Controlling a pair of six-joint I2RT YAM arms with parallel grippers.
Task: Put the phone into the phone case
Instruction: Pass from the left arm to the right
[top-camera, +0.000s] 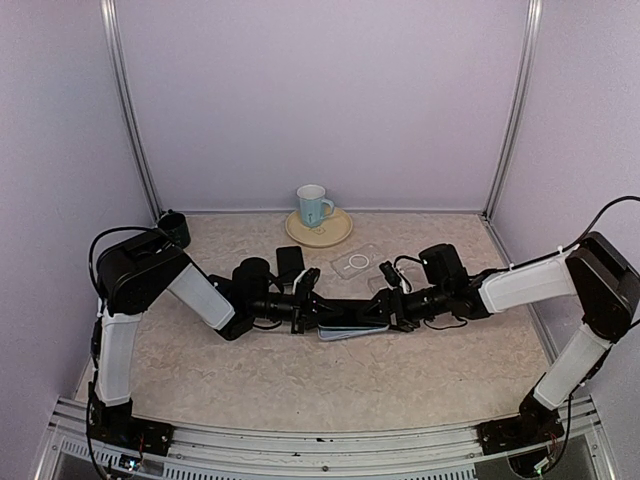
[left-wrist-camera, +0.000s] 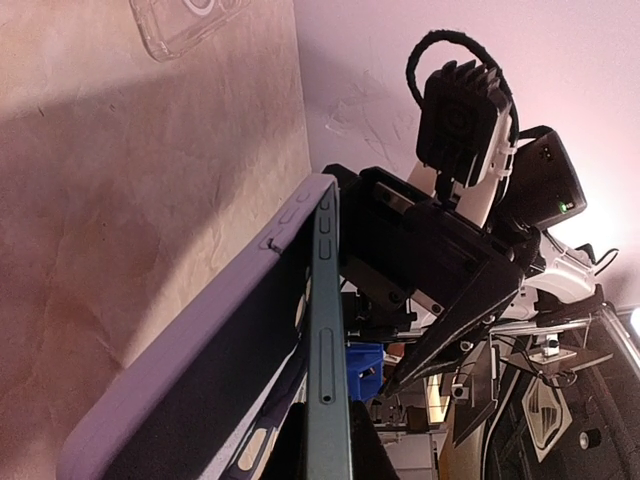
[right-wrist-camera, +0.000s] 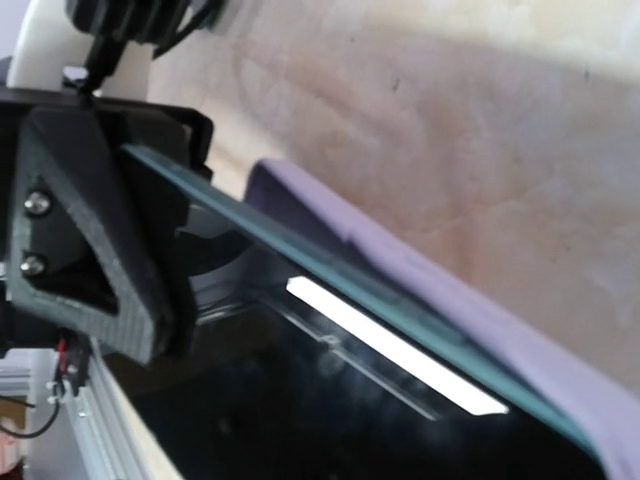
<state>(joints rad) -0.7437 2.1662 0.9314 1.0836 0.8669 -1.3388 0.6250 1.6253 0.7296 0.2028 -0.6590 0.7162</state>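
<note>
The two arms met low over the middle of the table (top-camera: 300, 385). The left gripper (top-camera: 314, 316) and the right gripper (top-camera: 386, 314) each stood at one end of the load between them. Only the left looked clamped on its end of the phone (left-wrist-camera: 325, 370), though neither wrist view showed the fingertips plainly.

The lilac phone case (left-wrist-camera: 185, 345) lay against the phone's back. The insertion looked only partly done. In the left wrist view the phone's teal edge stood apart from the case wall at the end towards the left gripper, so that end seemed unseated. What remained, as a judgement, was to press that end in until the rim closed around the phone.

Everything else sat farther back and well apart from the grippers. A yellow plate (top-camera: 340, 234) stood at the far wall with a pale blue mug (top-camera: 313, 205) on it. A clear case (top-camera: 357, 262) lay flat just beyond the arms, and a small black object (top-camera: 290, 260) was to its left. A dark cup (top-camera: 176, 228) stood at the far left corner. Nothing blocked the work, though the clear case lay nearest.
</note>
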